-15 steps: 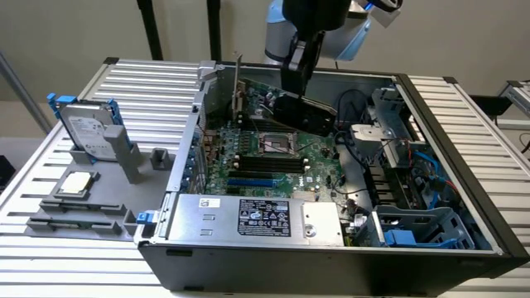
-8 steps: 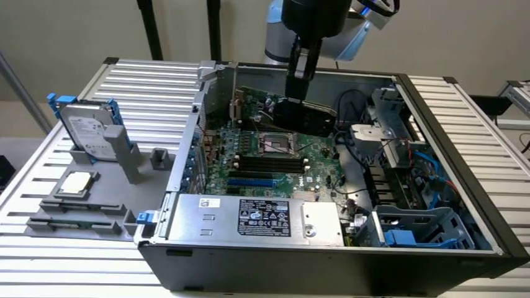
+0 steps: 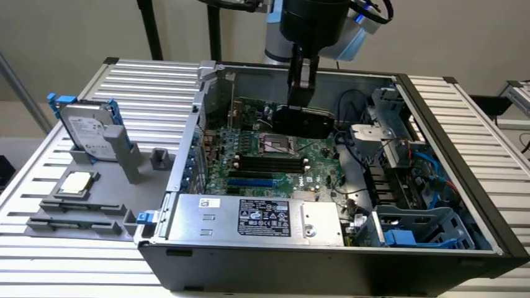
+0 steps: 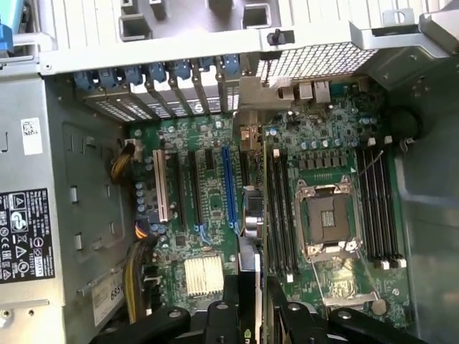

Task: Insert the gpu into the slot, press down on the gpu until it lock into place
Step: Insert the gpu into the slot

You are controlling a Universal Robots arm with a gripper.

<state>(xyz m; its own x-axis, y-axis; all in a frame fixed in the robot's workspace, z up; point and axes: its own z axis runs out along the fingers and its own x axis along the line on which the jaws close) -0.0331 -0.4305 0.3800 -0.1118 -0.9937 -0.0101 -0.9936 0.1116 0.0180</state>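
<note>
The gripper (image 3: 303,102) hangs inside the open computer case (image 3: 331,270) with its jaws closed narrowly on the top edge of the gpu (image 3: 305,122), which hangs upright beneath them, clear of the board. In the wrist view the fingers (image 4: 240,315) flank the card's thin edge (image 4: 249,261), which runs away from the camera as one straight line. The slot (image 4: 228,188), a bright blue strip, lies parallel to that line and just beside it, on the side away from the CPU socket (image 4: 328,218). Card and slot therefore share a long axis, and what separates them is a sideways offset plus height. In the exterior view the card sits over the far part of the green motherboard (image 3: 314,155), near the socket (image 3: 277,144). The blue slot (image 3: 251,183) is lower in that picture and toward the exterior view's left, with the black memory slots (image 3: 269,162) between the two. My judgement is that the card is lined up in direction but not yet over the connector. By count there is one arm, one gripper, one gpu, one blue slot, one CPU socket and one silver power supply (image 3: 257,217) along the near wall. There is also one white slot (image 4: 161,188), and four black memory slots can be counted in the exterior view.
</note>
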